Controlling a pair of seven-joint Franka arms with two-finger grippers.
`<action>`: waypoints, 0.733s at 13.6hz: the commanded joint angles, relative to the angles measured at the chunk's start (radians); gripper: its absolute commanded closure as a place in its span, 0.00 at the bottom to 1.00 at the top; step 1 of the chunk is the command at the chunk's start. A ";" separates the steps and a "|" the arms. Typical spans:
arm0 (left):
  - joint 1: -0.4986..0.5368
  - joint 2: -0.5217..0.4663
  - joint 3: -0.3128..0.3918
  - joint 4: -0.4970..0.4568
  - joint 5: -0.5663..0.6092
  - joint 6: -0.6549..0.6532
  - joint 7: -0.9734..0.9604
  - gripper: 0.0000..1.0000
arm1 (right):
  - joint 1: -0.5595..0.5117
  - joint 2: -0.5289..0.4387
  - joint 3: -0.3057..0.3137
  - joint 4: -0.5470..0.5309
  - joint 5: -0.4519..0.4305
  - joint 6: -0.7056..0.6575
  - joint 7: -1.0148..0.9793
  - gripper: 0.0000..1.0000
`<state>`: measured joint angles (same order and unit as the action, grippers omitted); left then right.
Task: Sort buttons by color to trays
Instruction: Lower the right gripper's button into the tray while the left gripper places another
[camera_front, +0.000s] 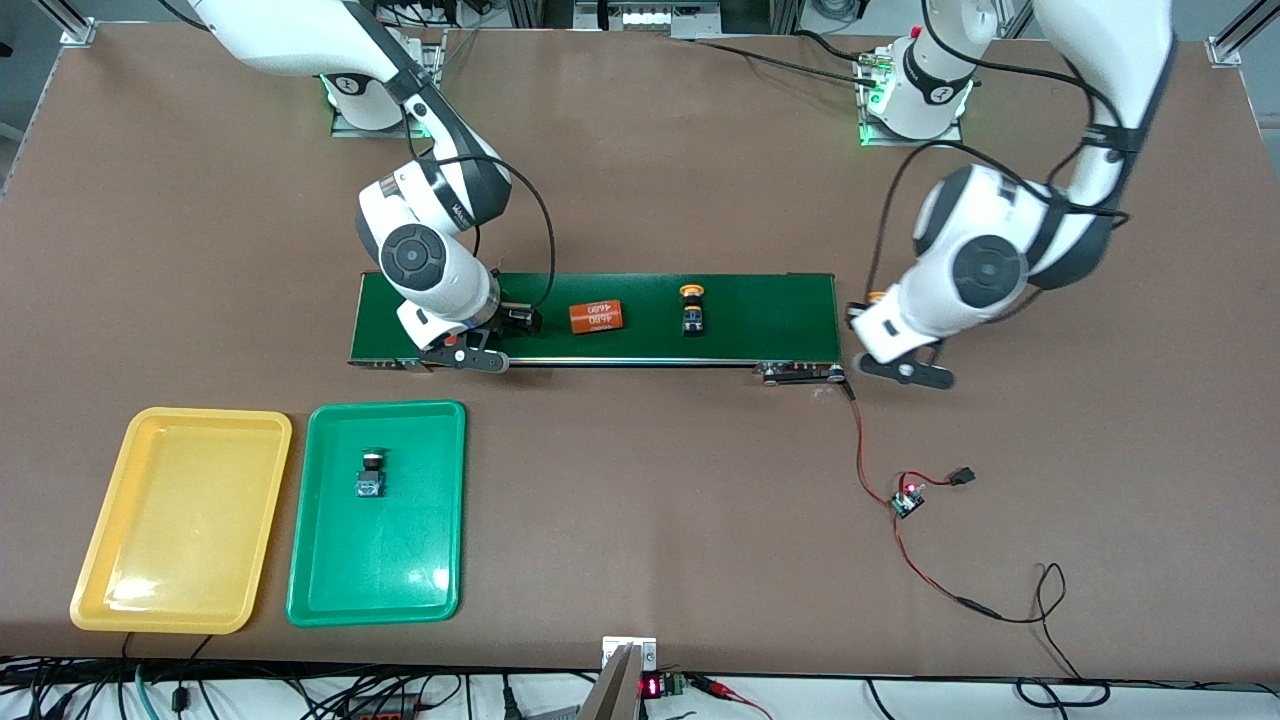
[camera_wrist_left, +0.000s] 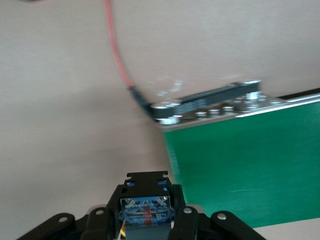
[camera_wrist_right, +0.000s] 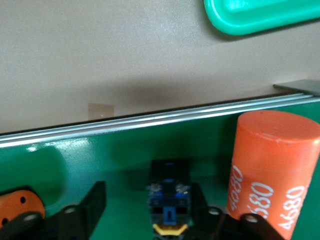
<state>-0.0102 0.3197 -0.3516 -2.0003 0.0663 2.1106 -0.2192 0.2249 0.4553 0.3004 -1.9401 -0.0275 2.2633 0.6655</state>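
On the dark-green conveyor belt (camera_front: 770, 318) lies a yellow-capped button (camera_front: 692, 308). My right gripper (camera_front: 515, 320) is low over the belt's end nearest the trays, open around another yellow-capped button (camera_wrist_right: 169, 207). One finger (camera_wrist_right: 201, 204) touches this button; the other finger (camera_wrist_right: 95, 202) stands apart from it. My left gripper (camera_front: 868, 318) hangs over the table just off the belt's other end, shut on a button (camera_wrist_left: 146, 210) with a blue-black body and a yellow-orange cap (camera_front: 877, 296). A green-capped button (camera_front: 372, 472) lies in the green tray (camera_front: 385, 412). Beside that tray lies the yellow tray (camera_front: 180, 425), which holds nothing.
An orange cylinder (camera_front: 597, 317) with white print lies on the belt between the right gripper and the free button, close beside the right gripper (camera_wrist_right: 272, 170). A red wire runs from the belt's end by the left arm to a small circuit board (camera_front: 908, 498) on the table.
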 joint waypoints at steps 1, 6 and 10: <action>-0.008 0.053 -0.036 0.017 -0.002 0.038 -0.063 0.89 | -0.025 -0.015 0.006 -0.014 -0.014 0.007 -0.043 0.89; -0.045 0.101 -0.053 0.009 -0.074 0.091 -0.112 0.88 | -0.070 -0.067 0.000 0.057 -0.012 -0.037 -0.102 1.00; -0.047 0.101 -0.053 0.014 -0.074 0.088 -0.102 0.31 | -0.131 -0.020 -0.053 0.225 -0.011 -0.093 -0.335 1.00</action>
<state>-0.0579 0.4267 -0.4010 -2.0002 0.0064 2.2030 -0.3255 0.1215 0.3944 0.2744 -1.7920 -0.0303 2.1935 0.4417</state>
